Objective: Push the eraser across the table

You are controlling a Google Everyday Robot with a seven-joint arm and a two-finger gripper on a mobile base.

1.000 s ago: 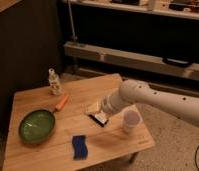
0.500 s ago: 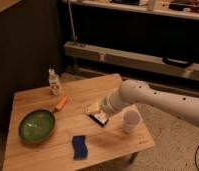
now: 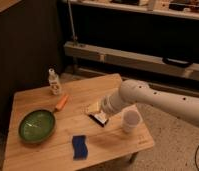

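The eraser (image 3: 98,120), a slim dark bar with a reddish edge, lies on the light wooden table (image 3: 58,155) near its middle right. My white arm reaches in from the right. The gripper (image 3: 104,111) is well above the table, over the eraser's far end, not touching it. A pale yellowish piece (image 3: 93,107) is part of the gripper.
A white cup (image 3: 130,120) stands right of the eraser by the table's right edge. A blue block (image 3: 79,146) lies at the front. A green frying pan is at the left, its orange handle and a small bottle (image 3: 54,82) behind it.
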